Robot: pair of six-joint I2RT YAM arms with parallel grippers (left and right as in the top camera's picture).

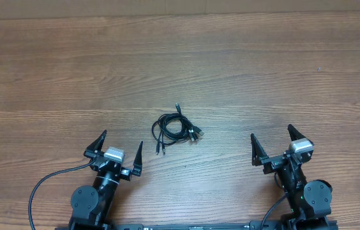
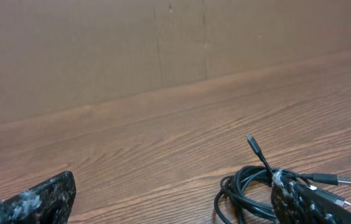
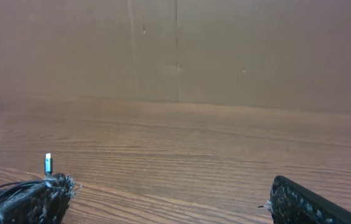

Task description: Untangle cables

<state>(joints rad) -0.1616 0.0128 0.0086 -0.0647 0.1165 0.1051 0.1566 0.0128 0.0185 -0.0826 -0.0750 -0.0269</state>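
Your left claw (image 1: 122, 138) and your right claw (image 1: 270, 131) both stand wide open and hold nothing. The cables (image 1: 177, 129) lie in a small coil on the table (image 1: 263, 64), ahead and right of the left claw, ahead and left of the right claw, touching neither.

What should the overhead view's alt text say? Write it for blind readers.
A small tangle of thin black cables lies on a wooden table. Open left fingers and open right fingers sit apart from it, either side.
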